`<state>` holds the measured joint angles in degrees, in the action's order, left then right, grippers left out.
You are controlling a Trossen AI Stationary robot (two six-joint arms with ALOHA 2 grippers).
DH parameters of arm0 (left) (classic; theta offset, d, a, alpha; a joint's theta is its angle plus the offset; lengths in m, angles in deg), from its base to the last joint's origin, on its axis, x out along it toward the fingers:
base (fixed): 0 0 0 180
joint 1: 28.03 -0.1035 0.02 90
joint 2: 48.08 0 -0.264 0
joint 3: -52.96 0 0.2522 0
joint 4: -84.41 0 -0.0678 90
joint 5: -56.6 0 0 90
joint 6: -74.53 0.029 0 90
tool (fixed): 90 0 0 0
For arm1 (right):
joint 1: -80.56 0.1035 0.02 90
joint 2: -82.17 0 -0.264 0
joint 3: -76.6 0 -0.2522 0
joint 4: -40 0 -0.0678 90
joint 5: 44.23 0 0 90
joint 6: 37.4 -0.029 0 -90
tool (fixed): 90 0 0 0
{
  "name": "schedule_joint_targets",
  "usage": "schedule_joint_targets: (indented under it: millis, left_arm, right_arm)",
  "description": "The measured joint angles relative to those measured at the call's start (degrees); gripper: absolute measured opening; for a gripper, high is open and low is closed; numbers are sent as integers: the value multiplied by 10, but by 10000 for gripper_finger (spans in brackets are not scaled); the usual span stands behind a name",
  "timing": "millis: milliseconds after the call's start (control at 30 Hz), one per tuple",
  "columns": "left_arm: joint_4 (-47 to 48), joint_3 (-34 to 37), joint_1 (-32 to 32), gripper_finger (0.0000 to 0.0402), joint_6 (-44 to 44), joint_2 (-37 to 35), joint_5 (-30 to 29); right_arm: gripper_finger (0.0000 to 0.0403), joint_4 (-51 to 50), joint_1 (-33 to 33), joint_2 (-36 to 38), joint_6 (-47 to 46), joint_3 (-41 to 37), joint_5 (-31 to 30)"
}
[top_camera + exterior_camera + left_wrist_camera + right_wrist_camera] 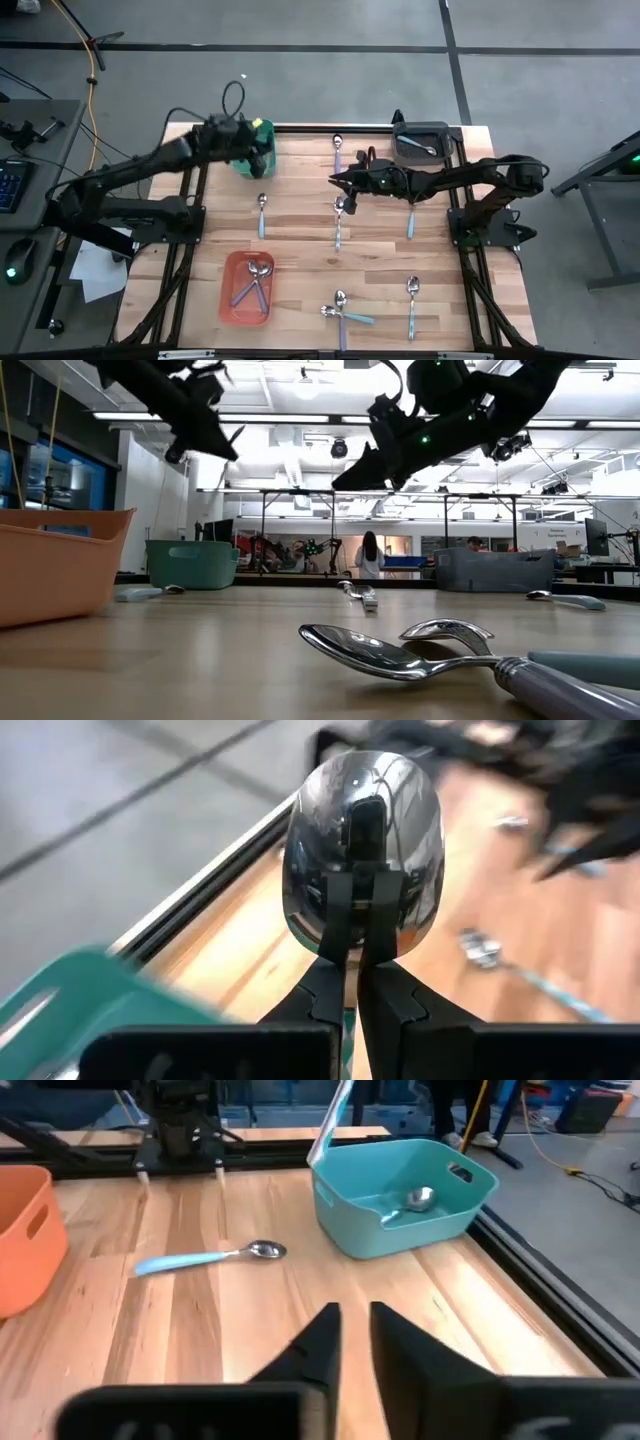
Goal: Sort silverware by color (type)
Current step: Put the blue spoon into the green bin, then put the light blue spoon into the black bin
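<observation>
spoon in hand: our left claw is clamped on a spoon, held over the teal bin at the surface's far left.
next move: we'd guess lower it, then let go.
right claw: empty over mid-surface, fingers a sliver apart.
bins: teal already has one spoon; orange bin holds a couple; grey bin holds one.
loose spoons: scattered around the surface.

Teal bin sits at the wooden tabletop's far left, grey bin far right, orange bin near the front-left edge.
</observation>
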<state>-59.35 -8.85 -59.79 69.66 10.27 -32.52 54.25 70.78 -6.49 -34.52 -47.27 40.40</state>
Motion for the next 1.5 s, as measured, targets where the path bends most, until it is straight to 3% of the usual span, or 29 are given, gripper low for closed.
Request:
schedule_joint_targets:
  millis: [100,233,367,433,867,967,1267,1500]
  left_arm:
    - [64,-31,-55,4,0,24,-1]
    - [89,-46,-125,4,13,71,3]
    - [94,-47,-183,4,15,137,52]
    - [89,-47,-203,4,19,170,75]
    - [68,-47,-284,4,54,326,81]
    - [68,-47,-290,8,60,338,81]
    - [64,-47,-290,70,71,328,76]
    - [44,-38,-273,48,77,265,73]
  right_arm:
    - [5,-20,-1,13,2,0,-1]
    - [14,-36,-1,13,0,0,0]
    - [15,-53,2,13,0,0,-4]
    - [16,-52,4,13,0,0,-5]
    - [16,-55,5,13,1,0,-5]
    - [16,-55,5,13,1,0,-5]
    - [16,-56,4,13,0,0,-5]
    - [16,-96,4,19,2,0,-13]
